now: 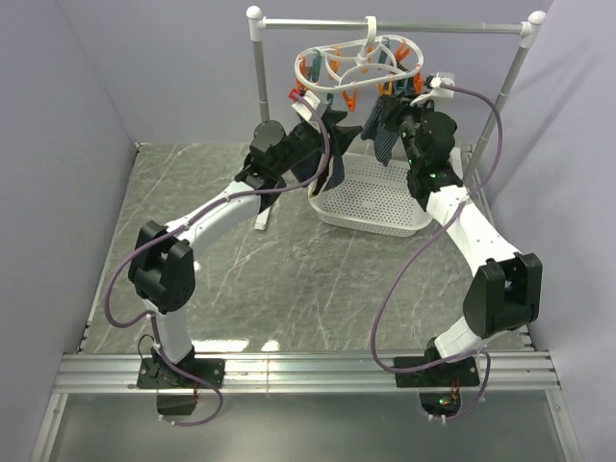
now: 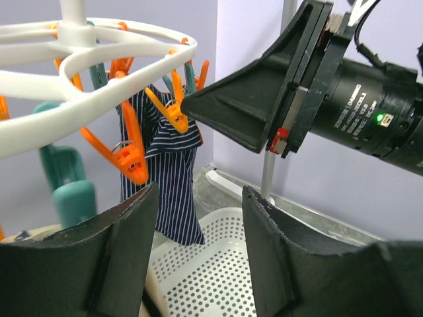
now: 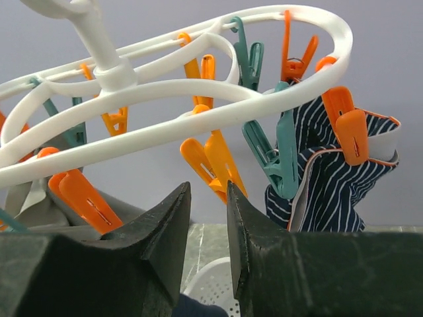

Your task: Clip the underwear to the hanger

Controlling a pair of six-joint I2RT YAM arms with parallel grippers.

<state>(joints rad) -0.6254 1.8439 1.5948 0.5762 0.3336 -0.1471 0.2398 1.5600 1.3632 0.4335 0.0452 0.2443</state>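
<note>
The white looped hanger (image 1: pixel 358 60) hangs by its hook from the rail, with orange and teal pins; it also shows in the left wrist view (image 2: pixel 79 72) and the right wrist view (image 3: pixel 165 92). The dark navy underwear (image 1: pixel 330 159) hangs at the hanger's left side, beside my left gripper (image 1: pixel 314 119). Its beige waistband (image 2: pixel 33 233) shows under teal pins; I cannot tell what holds it. My left gripper (image 2: pixel 198 191) is part open, with nothing between the fingertips. My right gripper (image 1: pixel 416 114) sits under the hanger's right side, jaws (image 3: pixel 208 188) slightly apart below an orange pin (image 3: pixel 211 162).
A navy pinstriped cloth (image 1: pixel 385 135) is clipped to the hanger (image 3: pixel 330 185). A white perforated basket (image 1: pixel 371 226) stands on the table below. The grey rail stand (image 1: pixel 385 27) spans the back. A grey cloth (image 3: pixel 33 205) hangs at the hanger's left. The right arm's wrist (image 2: pixel 317 86) is close to my left gripper.
</note>
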